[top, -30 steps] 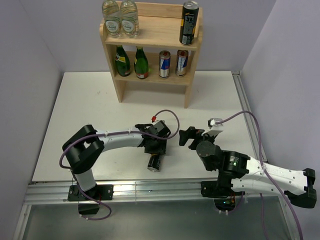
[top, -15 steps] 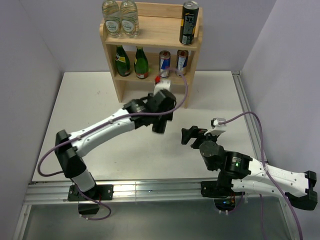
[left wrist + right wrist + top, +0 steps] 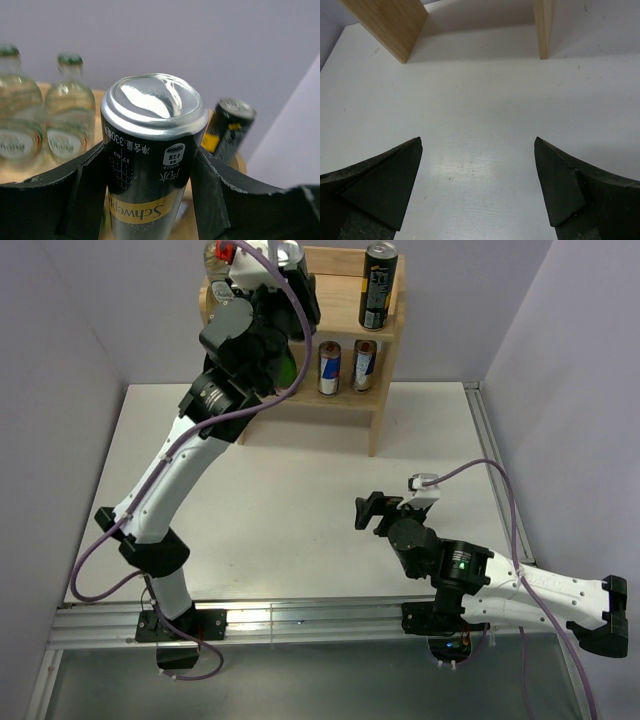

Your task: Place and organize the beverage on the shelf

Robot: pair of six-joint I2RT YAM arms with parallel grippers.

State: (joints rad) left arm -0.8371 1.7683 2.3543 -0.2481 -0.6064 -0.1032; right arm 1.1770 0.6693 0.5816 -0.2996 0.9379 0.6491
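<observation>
Schweppes can (image 3: 150, 165) between 2 bottles (image 3: 70, 115), tall can (image 3: 227, 127)

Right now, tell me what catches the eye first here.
The left hand, high at the shelf top, grips a black Schweppes can. On that top board stand two clear bottles and another black can. The right hand hangs open, low over the table.

White arm links (image 3: 165, 475), black joints (image 3: 155, 552), purple cables (image 3: 77, 578); matte black claw fingers (image 3: 380, 175)
</observation>
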